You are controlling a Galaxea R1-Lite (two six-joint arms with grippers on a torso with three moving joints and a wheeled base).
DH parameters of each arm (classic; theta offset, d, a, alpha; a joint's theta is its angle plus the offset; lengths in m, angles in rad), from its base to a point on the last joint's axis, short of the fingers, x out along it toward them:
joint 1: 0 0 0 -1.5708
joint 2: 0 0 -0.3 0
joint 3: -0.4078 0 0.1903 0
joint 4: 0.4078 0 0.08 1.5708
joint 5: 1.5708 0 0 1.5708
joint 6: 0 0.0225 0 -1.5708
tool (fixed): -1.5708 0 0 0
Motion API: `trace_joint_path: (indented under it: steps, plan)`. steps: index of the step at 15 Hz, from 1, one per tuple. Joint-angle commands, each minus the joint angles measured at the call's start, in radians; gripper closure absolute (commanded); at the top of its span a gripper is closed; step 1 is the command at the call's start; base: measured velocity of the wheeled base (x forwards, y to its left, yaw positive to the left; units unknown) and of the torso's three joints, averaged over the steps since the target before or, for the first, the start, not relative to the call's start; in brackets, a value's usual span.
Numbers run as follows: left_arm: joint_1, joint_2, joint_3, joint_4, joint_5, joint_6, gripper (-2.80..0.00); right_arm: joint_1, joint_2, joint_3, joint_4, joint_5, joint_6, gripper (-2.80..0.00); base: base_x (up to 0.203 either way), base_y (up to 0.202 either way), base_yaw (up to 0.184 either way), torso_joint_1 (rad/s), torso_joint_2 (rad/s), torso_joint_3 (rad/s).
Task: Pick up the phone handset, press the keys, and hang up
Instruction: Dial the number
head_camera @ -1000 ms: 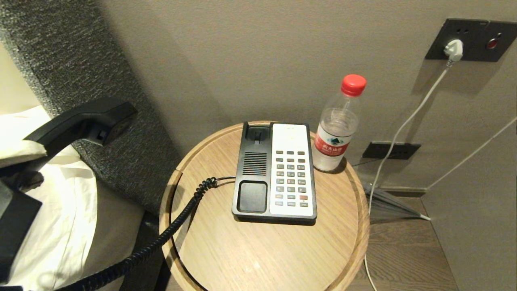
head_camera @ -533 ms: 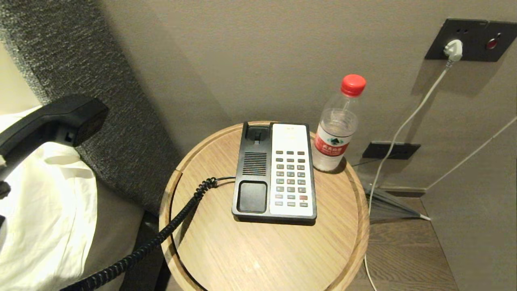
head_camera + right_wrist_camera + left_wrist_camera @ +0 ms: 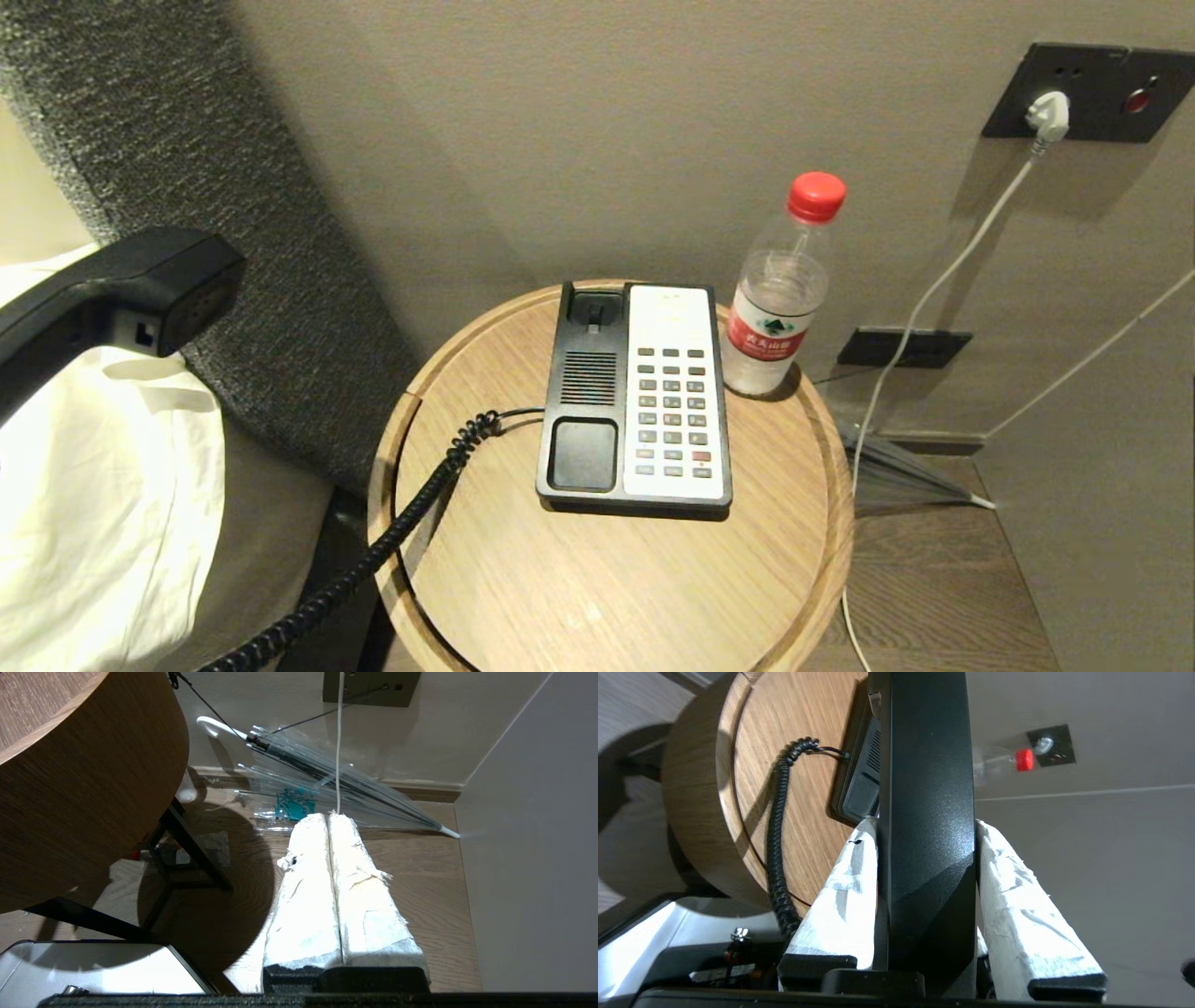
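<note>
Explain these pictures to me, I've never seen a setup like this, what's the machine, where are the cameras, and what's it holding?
This is a two-armed robot with three cameras. One sits on its head, looking down at a round wooden table. On it stand a phone base and a water bottle. The other two cameras sit on the wrists, behind each hand. The left hand, with white-wrapped fingers, grips the phone handset, lifted off to the left of the table, over the bed; its coiled cord trails to the base. The right hand hangs shut and empty beside the table, above the floor, near an umbrella.
</note>
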Motion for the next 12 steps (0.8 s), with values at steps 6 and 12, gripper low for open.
trace_joint_path:
  steps: [6, 12]
  plan:
    - [0.007, -0.02, -0.017, 0.002, -0.05, -0.007, 0.0, 0.0, -0.011, 0.0, 0.0, 0.001, -0.003, 0.0, 0.0, 0.0, 0.0, 0.0, 0.0, 0.0]
    - [0.006, -0.034, 0.019, 0.001, -0.052, -0.006, 0.0, 0.0, -0.011, 0.002, 0.0, 0.002, -0.004, 0.0, 0.0, 0.0, 0.0, 0.0, 0.0, 0.0]
